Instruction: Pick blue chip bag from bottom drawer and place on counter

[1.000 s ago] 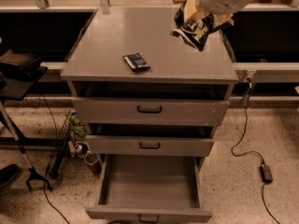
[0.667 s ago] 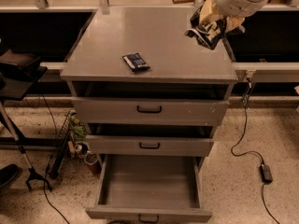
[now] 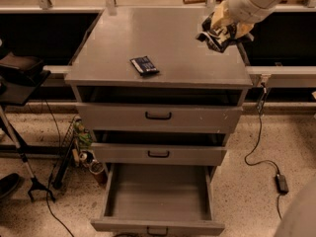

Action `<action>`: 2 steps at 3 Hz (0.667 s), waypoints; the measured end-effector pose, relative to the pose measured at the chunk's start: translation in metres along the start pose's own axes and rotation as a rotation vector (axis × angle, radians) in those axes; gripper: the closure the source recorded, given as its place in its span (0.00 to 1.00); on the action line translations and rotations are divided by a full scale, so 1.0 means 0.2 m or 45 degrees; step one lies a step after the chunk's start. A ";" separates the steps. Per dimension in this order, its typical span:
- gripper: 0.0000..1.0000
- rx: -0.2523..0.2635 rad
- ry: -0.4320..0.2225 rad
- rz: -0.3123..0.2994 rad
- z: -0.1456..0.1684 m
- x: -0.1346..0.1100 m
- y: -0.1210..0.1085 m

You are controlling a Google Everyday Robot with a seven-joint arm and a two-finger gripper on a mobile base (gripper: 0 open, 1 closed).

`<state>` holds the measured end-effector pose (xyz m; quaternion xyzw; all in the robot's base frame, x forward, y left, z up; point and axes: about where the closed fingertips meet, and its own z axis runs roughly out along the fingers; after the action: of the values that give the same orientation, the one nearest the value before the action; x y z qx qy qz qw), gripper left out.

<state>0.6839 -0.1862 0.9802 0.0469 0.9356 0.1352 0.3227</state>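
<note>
Looking toward the far right corner of the desk (image 3: 163, 36), we find the hand (image 3: 220, 32) hanging well above that edge, at the end of a pale arm (image 3: 256, 1). A dark, white-patched bundle right at the hand looks to us like the blue chip bag (image 3: 215, 36), and the hand is clamped on it. Left of the hand and nearer us, well apart from it, a flat dark blue packet (image 3: 144, 65) lies on the desk. Far below the hand (past two shallower drawers (image 3: 158, 116)) the bottom drawer (image 3: 158, 225) stands pulled out, its grey floor showing.
</note>
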 end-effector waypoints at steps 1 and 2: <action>1.00 -0.019 0.044 -0.043 0.13 0.02 0.09; 0.81 -0.023 0.088 -0.087 0.25 0.04 0.19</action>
<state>0.7080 -0.1366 0.9478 0.0072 0.9460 0.1339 0.2950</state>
